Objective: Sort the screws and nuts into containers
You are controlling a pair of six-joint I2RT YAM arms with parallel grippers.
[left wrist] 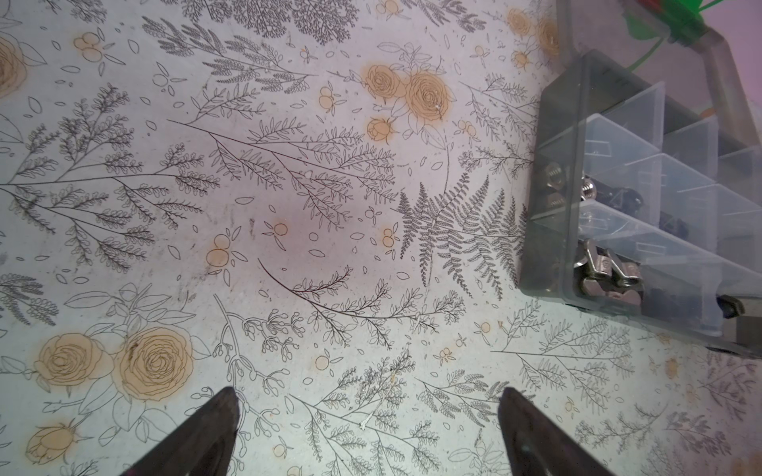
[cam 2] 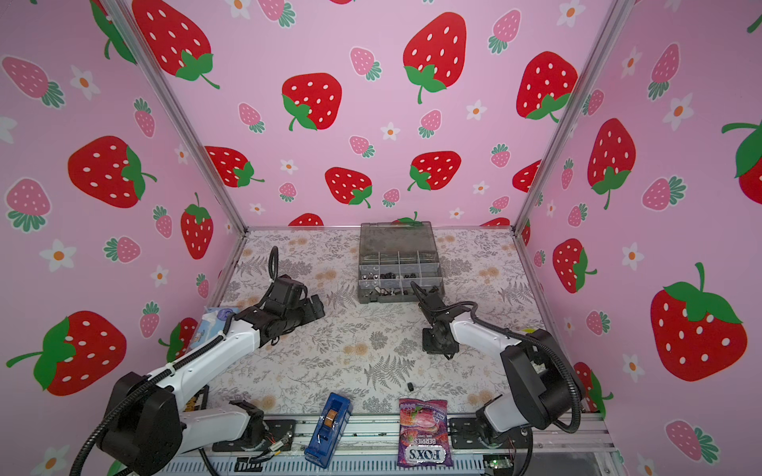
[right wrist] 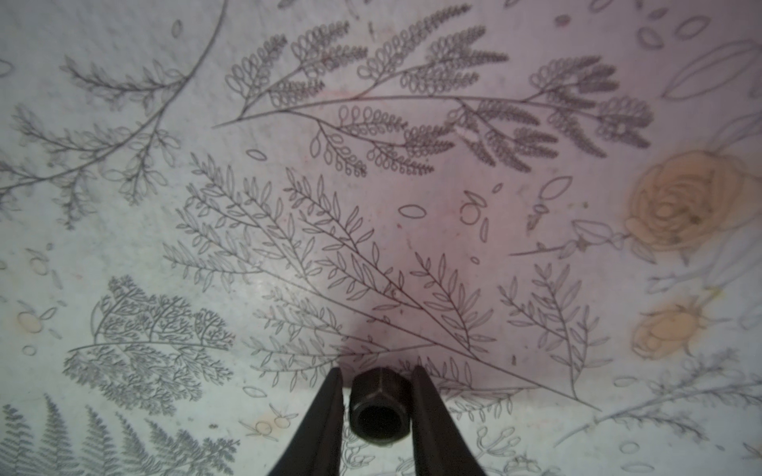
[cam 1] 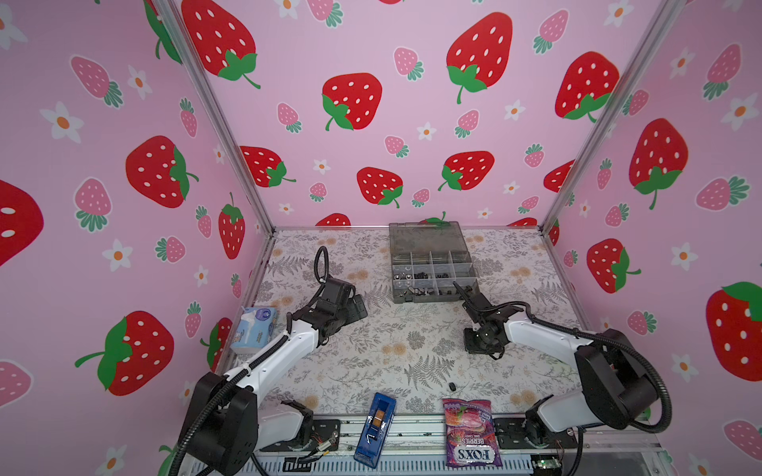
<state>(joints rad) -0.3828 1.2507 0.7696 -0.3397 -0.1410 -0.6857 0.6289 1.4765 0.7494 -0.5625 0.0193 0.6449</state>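
My right gripper (right wrist: pixel 377 373) points down at the table, its jaws close on either side of a black hex nut (right wrist: pixel 379 406). One finger touches the nut and a thin gap shows at the other. In both top views this gripper (cam 1: pixel 484 350) is in front of the grey organiser box (cam 1: pixel 466 294), whose containers hold small black and silver pieces. Silver winged nuts (left wrist: pixel 610 272) lie in a corner cell. I cannot pick out the screws. Another black nut (cam 1: pixel 452 386) lies loose near the front. My left gripper (left wrist: pixel 369 412) hangs wide open over bare table, left of the box (left wrist: pixel 552 230).
A blue narrow box (cam 1: pixel 375 428) and a purple candy bag (cam 1: pixel 470 432) lie at the front edge. A tissue pack (cam 1: pixel 255 329) sits against the left wall beside the left arm. The organiser's lid (cam 1: pixel 424 237) stands open against the back wall.
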